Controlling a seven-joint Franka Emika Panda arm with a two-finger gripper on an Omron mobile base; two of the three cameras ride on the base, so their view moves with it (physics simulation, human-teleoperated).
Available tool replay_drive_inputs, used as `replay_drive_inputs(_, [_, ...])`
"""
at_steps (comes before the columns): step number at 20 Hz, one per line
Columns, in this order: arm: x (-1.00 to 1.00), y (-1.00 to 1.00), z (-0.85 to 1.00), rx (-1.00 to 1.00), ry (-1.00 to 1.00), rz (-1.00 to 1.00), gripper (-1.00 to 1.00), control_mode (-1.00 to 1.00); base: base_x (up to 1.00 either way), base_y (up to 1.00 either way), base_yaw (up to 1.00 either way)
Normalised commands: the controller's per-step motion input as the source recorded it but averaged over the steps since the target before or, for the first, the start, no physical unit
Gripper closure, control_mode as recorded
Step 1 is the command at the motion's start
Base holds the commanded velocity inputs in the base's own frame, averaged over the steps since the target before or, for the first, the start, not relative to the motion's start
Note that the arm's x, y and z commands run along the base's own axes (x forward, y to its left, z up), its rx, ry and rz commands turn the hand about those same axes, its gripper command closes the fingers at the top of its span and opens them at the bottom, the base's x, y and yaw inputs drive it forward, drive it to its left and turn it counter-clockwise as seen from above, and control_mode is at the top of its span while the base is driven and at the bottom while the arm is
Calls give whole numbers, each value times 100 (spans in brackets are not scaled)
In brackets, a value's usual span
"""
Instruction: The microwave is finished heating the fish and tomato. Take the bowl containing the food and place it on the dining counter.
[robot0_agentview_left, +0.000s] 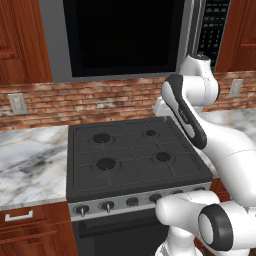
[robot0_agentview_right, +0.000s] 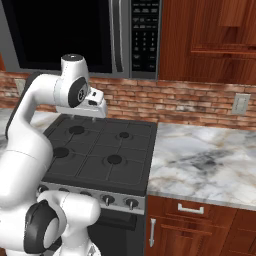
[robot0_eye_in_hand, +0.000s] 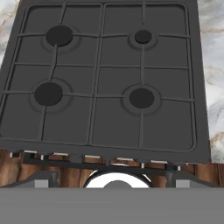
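Claw (robot0_agentview_right: 94, 118) wide open, empty, over the stove (robot0_agentview_right: 100, 150). Microwave (robot0_agentview_left: 125, 37) above it, door shut; bowl presumably inside, unseen. Risk: reaching up, the arm strikes the closed door or misses the handle (robot0_agentview_right: 116, 35).

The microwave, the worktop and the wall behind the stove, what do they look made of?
The microwave looks like brushed grey steel framing a glossy black glass door, with a metal handle. The worktop seems polished marble: white-grey with dark veins. The wall looks like rough red-brown brick with pale mortar lines, possibly only a veneer.
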Motion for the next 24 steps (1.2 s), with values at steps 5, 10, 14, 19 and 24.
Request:
replay_drive_inputs(5, [-3,0,0,0,-6,0,-100,-100,0,0,0])
replay_drive_inputs(10, [0,0,0,0,0,0,-100,-100,0,0,0])
replay_drive_inputs(14, [0,0,0,0,0,0,-100,-100,0,0,0])
replay_drive_inputs(19, [-23,0,0,0,-12,0,-100,-100,0,0,0])
replay_drive_inputs(24, [-46,-3,18,0,-39,0,-100,-100,0,0,0])
